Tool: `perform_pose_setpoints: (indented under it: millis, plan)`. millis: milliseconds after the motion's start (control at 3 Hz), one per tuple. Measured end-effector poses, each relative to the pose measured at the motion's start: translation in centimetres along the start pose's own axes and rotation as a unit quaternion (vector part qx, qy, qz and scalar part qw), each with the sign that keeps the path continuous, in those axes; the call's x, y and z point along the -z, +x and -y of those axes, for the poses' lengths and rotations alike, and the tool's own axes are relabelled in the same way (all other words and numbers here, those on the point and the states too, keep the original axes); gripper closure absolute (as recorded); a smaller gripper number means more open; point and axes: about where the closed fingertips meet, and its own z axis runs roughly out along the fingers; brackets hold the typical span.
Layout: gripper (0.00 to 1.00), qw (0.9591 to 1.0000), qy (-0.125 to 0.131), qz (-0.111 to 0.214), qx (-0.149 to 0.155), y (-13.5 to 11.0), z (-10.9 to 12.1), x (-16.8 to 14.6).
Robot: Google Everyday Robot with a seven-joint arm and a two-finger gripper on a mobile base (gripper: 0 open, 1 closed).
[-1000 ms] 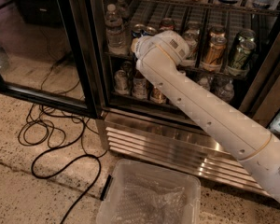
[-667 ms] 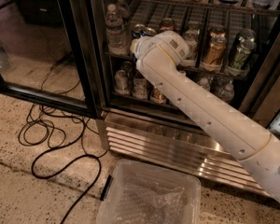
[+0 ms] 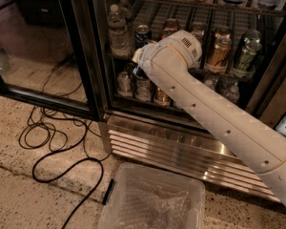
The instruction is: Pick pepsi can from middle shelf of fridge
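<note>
Floor [image 3: 19, 194]: speckled, black cable [image 3: 62, 166] looped beside fridge [image 3: 181, 147].
Hand [image 3: 139, 61]: at front edge of middle shelf [image 3: 219, 74], left end, just below pepsi can [image 3: 142, 34].
Grip: shut.

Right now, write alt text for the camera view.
A white robot arm reaches into an open fridge, its hand among drink cans at the middle shelf. A clear plastic bin and black cables lie on the floor.

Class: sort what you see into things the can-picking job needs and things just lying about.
Job: pepsi can, middle shelf, fridge, gripper at the shelf's front.
Lying about: plastic bin, black cable, water bottle.
</note>
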Motion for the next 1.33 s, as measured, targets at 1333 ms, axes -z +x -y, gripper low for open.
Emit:
perform_pose_setpoints:
  millis: [1333]
  plan:
    - [1.0, 0.9755, 0.029, -0.167, -0.14, 9.0, -0.4, 8.8]
